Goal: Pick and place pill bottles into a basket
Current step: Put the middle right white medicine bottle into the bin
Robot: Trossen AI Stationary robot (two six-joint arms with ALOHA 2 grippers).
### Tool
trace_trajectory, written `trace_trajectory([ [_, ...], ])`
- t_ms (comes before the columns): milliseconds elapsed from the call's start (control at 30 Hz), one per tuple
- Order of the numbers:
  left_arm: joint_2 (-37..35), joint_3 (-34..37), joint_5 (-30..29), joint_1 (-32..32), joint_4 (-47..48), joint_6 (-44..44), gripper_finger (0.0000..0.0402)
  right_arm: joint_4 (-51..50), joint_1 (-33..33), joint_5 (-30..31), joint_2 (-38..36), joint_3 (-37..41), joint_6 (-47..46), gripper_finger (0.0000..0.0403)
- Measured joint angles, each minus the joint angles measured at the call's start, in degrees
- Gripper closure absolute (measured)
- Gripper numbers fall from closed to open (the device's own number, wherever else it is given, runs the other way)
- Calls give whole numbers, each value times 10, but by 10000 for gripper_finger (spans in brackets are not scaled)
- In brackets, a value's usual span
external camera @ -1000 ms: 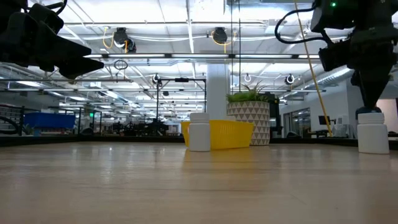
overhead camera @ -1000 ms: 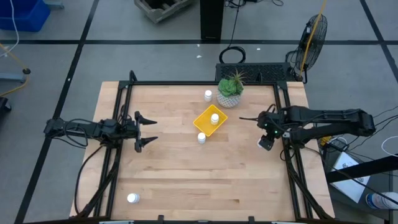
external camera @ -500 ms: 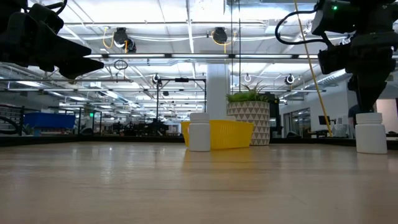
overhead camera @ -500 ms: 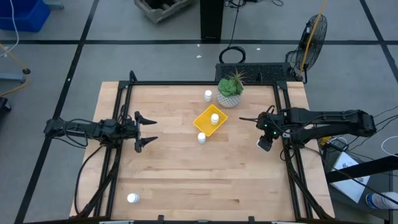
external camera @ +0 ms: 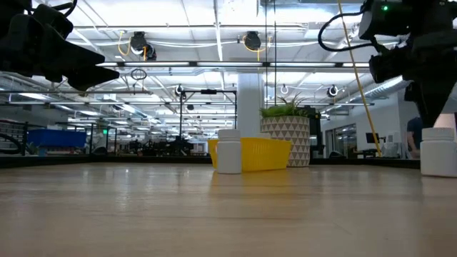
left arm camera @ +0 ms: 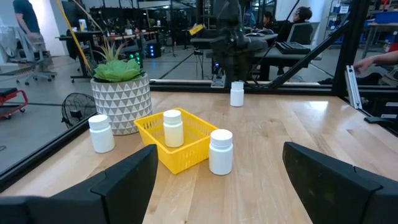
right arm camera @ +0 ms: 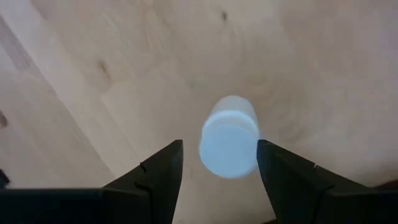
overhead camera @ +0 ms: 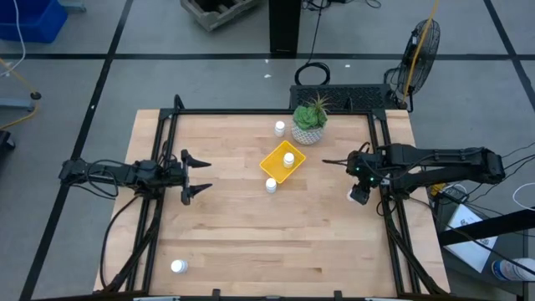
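A white pill bottle (right arm camera: 229, 146) stands upright on the table near its right edge, also seen in the high view (overhead camera: 359, 196). My right gripper (right arm camera: 217, 144) points down over it, open, one finger on each side of its cap. The yellow basket (overhead camera: 276, 159) lies mid-table with one bottle (overhead camera: 288, 158) standing in it. Another bottle (overhead camera: 270, 185) stands on the table just before the basket, one (overhead camera: 280, 128) stands behind it, and one (overhead camera: 177, 267) stands at the near left corner. My left gripper (overhead camera: 199, 176) waits open at the left, pointing level. My right gripper comes from above, pointing steeply down. One finger (right arm camera: 273, 168) lies against the side of the bottle's cap (right arm camera: 254, 149). The other finger (right arm camera: 165, 171) stands a small gap away from it. The bottle stands upright on the table, bottom down (external camera: 439, 171).
A pale patterned pot with a spiky green plant (overhead camera: 309, 124) stands just behind the basket. Black frame rails (overhead camera: 380, 159) run along the table's left and right sides. Bare wood (overhead camera: 276, 242) stretches across the near half.
My right gripper has shifted a little toward the table's right edge. The bottle between its fingers has slid that way with it, still upright on the table.
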State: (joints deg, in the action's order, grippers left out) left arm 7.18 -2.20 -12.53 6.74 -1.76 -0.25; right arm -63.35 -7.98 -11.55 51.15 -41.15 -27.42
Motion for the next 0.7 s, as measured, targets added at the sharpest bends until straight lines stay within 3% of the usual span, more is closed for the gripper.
trace_trajectory([
  [333,0,0,1,0,0,0,50,14,-10,-16,-1,-10,11,206],
  [700,0,0,2,0,0,0,50,-1,-10,40,-1,-10,61,206],
])
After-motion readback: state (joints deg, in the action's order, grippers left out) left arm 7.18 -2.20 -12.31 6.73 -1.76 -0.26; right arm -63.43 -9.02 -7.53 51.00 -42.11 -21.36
